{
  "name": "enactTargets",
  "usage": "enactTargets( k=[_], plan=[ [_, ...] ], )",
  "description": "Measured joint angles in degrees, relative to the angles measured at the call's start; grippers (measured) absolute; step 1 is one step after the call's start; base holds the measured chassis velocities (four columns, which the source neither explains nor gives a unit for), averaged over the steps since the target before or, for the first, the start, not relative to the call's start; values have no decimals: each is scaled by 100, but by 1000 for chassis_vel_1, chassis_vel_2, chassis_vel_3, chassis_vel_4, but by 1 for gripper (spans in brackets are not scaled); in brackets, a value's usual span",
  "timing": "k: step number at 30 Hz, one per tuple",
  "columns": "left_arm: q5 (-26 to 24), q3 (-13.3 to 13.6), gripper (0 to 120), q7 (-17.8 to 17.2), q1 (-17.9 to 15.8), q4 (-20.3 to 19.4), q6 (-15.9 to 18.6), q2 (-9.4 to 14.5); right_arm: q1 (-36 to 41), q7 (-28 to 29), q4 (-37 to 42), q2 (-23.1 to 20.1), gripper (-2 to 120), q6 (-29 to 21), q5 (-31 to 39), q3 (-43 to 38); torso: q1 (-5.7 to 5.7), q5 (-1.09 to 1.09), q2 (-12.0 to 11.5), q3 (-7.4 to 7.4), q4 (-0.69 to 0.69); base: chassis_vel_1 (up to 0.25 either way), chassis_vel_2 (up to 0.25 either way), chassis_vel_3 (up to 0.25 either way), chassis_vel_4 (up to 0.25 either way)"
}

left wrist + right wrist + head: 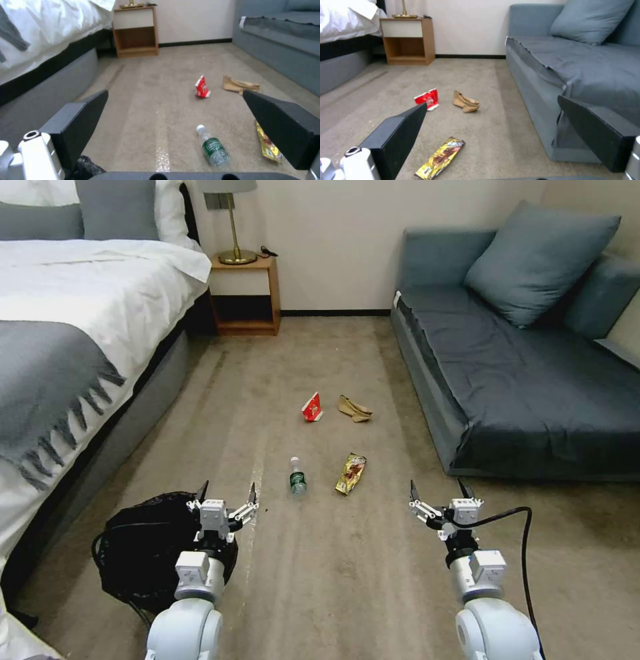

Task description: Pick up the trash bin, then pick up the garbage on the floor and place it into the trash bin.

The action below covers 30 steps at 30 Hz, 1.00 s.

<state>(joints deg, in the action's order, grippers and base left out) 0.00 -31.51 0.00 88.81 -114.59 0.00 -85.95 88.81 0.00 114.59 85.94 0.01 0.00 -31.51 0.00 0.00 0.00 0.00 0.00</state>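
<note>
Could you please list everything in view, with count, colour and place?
bin: one, black bag lining, on the floor by the bed, under the left tool
bottle: one, clear with green label, lying mid-floor
wrapper: one, gold-brown, on the floor, right of the bottle
packet: one, red-white, on the floor farther off
paper: one, tan, crumpled, right of the packet
bed: one, white with grey throw, left
nightstand: one, wooden, by the far wall
lamp: one, brass base, on the nightstand
sofa: one, blue-grey, right
left tool: one, open, above the bin
right tool: one, open, above bare floor
</note>
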Motion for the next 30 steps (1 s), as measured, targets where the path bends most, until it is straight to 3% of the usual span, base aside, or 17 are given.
enactTargets(
  k=[30],
  plan=[
    [0, 0, 100, 0, 0, 0, 0, 0, 0, 0, 0, 0, 100, 0, 0, 0, 0, 0, 0, 0, 0, 0, 0, 0, 0]
  ],
)
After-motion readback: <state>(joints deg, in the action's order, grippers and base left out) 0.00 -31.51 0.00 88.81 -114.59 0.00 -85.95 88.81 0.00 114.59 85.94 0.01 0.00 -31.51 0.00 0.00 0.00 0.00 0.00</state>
